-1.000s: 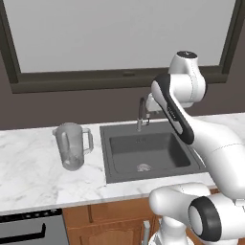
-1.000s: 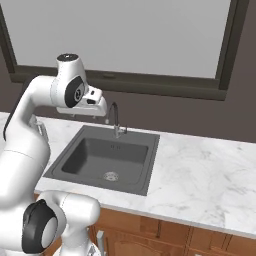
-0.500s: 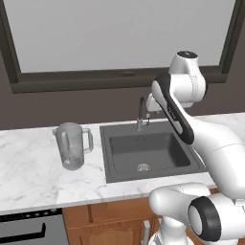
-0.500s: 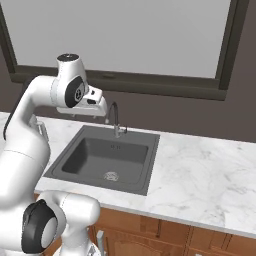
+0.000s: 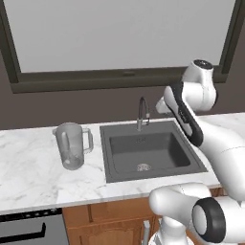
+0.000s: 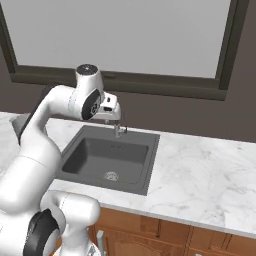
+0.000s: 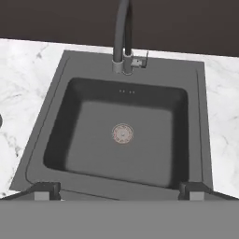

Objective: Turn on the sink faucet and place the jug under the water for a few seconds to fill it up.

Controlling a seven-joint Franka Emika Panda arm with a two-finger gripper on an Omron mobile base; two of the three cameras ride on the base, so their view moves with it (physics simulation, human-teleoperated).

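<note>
Only the arm has visibly moved since the earlier frames: jug and faucet sit just as they did a second ago. From the hand view the two fingers (image 7: 46, 190) stand wide apart with nothing between them, one tip at the lower left and the other at the lower right, looking down over the sink (image 7: 56, 126). The gripper (image 7: 120, 191) hangs above the near part of the basin, clear of everything. In the base views the hand sits close to the faucet's arch, at about 3 o'clock of it from the left and about 9 o'clock of it from the right. At 12 o'clock in the hand view the sink faucet (image 7: 122, 35) rises from the rear rim of the basin, its small lever (image 7: 141, 61) just beside the base at 3 o'clock of it. The round metal drain (image 7: 123, 133) lies in the middle of the basin floor, which looks dry, with no stream falling from the spout. In the left base view the jug (image 5: 70, 145) stands upright on the marble bench (image 5: 28, 167), at 9 o'clock of the sink and a little apart from its rim, handle turned toward the basin. Behind the bench runs a dark wall under a wide window (image 5: 119, 33).
</note>
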